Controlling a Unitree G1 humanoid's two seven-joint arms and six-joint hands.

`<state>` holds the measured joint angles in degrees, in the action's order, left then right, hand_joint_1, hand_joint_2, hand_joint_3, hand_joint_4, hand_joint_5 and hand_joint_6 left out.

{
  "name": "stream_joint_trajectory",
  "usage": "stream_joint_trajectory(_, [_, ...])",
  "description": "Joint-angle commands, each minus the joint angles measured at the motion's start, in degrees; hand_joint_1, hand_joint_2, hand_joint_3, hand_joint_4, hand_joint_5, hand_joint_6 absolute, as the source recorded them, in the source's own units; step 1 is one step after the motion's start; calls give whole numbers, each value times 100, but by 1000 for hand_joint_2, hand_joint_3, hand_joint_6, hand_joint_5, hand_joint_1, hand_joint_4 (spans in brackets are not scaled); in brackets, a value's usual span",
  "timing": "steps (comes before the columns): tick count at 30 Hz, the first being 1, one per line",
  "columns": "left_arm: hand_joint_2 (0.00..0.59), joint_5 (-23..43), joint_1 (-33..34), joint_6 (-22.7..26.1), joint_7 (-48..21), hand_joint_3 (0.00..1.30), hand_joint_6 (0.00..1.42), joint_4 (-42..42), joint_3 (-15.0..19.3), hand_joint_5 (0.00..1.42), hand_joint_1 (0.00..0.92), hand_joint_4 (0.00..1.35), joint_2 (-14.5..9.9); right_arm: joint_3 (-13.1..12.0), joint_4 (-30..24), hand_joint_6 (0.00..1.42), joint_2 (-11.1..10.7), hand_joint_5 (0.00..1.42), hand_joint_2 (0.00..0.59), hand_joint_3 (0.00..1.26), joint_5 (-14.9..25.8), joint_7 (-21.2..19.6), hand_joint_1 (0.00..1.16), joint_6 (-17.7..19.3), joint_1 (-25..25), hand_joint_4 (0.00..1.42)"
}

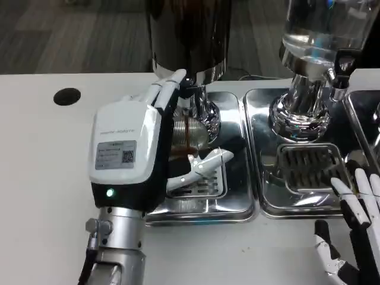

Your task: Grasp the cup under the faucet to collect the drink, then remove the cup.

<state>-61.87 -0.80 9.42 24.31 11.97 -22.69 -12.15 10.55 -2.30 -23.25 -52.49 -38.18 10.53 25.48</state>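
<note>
One cup point(185, 132), seemingly part-filled | left hand point(133, 151) at the faucet | right hand point(353, 228) spread, idle

Single head view, looking steeply down, close over the white table point(35, 178), dispenser tops seemingly cropped.

I see a white table point(41, 196) with a round black hole point(66, 96) far on its left. To the right stands a second drink dispenser point(323, 27), its clear tank above a chrome pedestal point(300, 113). That pedestal sits in the far part of a shiny steel drip tray point(261, 148), and a slotted grate point(309, 167) lies nearer in the same tray. Beyond the table's far edge I see dark grey carpet point(71, 35).
</note>
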Motion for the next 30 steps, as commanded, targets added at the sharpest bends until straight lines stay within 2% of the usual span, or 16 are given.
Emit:
stream_joint_trajectory(1, [86,-114,-253,108,-66,272,530,5,10,597,6,328,-7,0,-67,50,-61,0,485,184,-47,-8,293,47,79,0])
stream_joint_trajectory(5, [86,-148,-292,125,-58,273,530,109,69,595,6,328,40,-17,-106,50,-74,0,486,184,-38,2,295,54,127,0])
stream_joint_trajectory(8, [83,-196,-303,154,-50,273,510,205,120,538,0,299,71,-7,-140,50,-85,0,486,184,-59,1,296,57,183,0])
stream_joint_trajectory(13, [72,-194,-254,171,-83,234,404,290,225,390,0,130,96,-7,-227,50,-79,0,485,180,-87,26,297,45,226,0])
stream_joint_trajectory(19, [63,-173,-335,132,-53,194,306,399,313,293,0,26,64,26,-239,50,-42,0,479,176,-121,55,295,27,207,0])
stream_joint_trajectory(30, [58,-77,-770,6,55,169,241,564,524,226,0,0,-22,72,-205,50,-25,0,467,168,-126,97,298,27,139,0])
